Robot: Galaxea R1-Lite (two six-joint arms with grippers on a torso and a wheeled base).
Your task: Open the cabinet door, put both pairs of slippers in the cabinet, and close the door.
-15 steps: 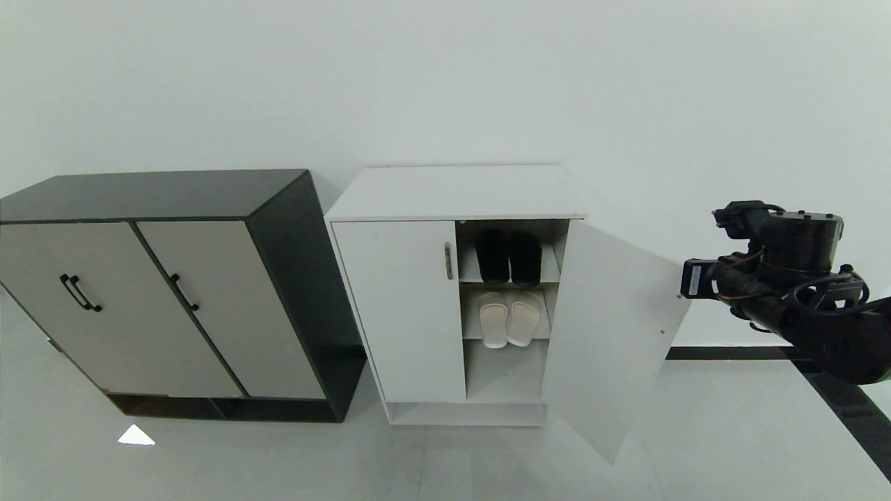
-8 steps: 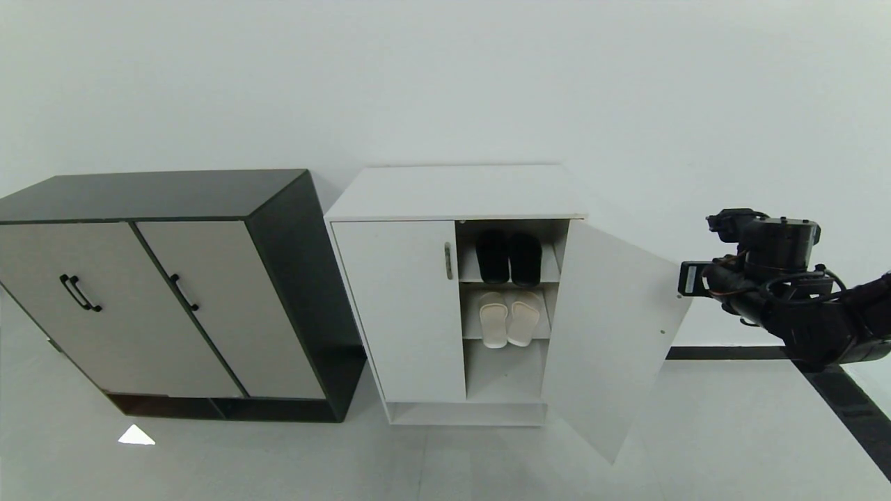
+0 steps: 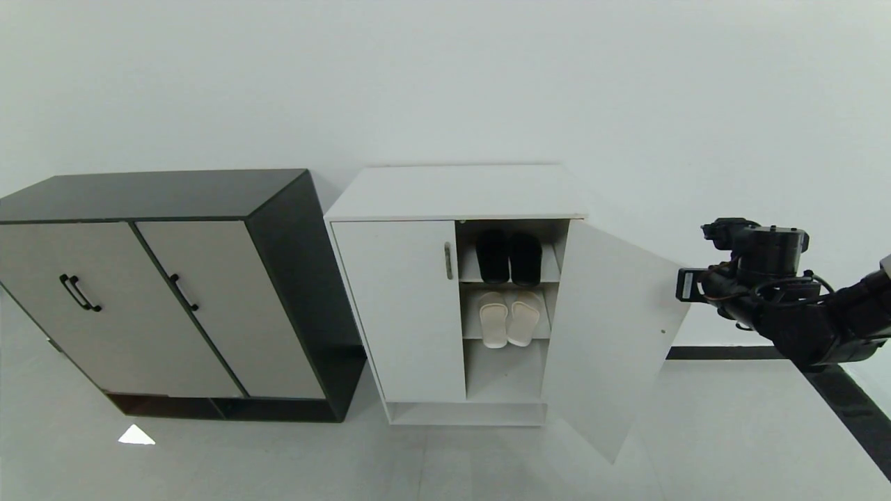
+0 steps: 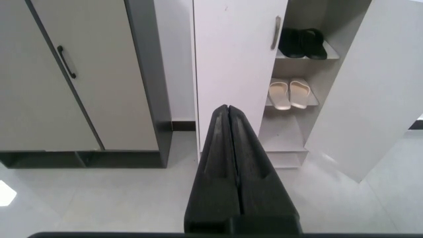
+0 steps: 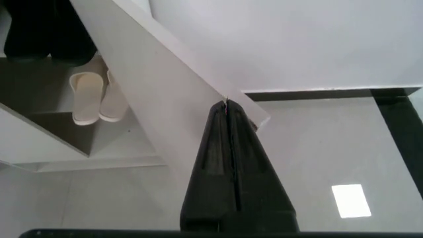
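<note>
Door-closing step: right gripper (image 3: 686, 285), fingers (image 5: 218, 132) pressed together, at free edge of open cabinet door (image 3: 612, 334); black slippers (image 3: 508, 257) on top shelf (image 3: 551, 270), white slippers (image 3: 509, 319) on middle shelf (image 3: 468, 323); risk: tip slides off edge when pushing, leaving door ajar.

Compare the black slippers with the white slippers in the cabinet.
The black slippers are dark; the white slippers are pale cream. The black slippers sit on the top shelf, the white slippers on the shelf below. Both pairs lie side by side in the cabinet.

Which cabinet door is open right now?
The white cabinet's right door, swung outward; its left door and the black cabinet's two grey doors are shut.
</note>
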